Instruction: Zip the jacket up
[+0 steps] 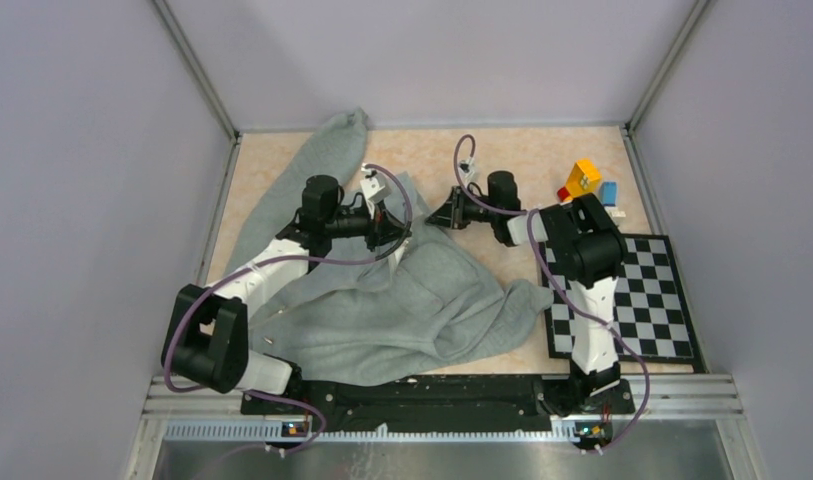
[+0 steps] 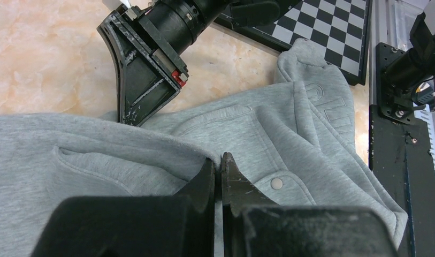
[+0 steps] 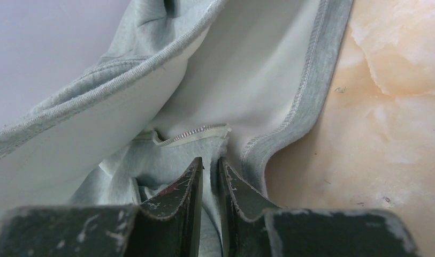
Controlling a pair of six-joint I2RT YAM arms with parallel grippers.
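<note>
Counter (image 1: pixel 422 150): one, pale marbled, carries everything

Jacket (image 1: pixel 402 310): one, grey fleece, rumpled, on the left and middle of the counter. One sleeve runs to the far left corner, the hem lies at the near edge. The front is open, with the white lining (image 3: pixel 247 69) turned out

Checkerboard (image 1: pixel 632 300): one, flat at the right, its left edge touching the jacket

Arms: two, both reaching to the jacket's far edge, wrists near each other

Left fingers (image 2: pixel 207 184): clenched over a ridge of the fleece and seemingly grasping that fold. A flap stands raised in the right wrist view, which fits

Right fingers (image 3: pixel 191 187): drawn almost together, tips just below the end of the zip tape. Cannot tell whether cloth is caught between them

Blocks (image 1: pixel 587 183): small coloured cluster at the far right, well apart from the jacket, too bunched to count

Zip teeth (image 3: pixel 191 134): one short run visible; no slider seen

Snap (image 2: pixel 277 183): one, on a pocket flap

Step, as judged: early, sorting out the front edges; nothing is zipped yet. The next move calls for baring both zip halves, finding the slider, and bringing the two bottom ends together while one side is held taut
</note>
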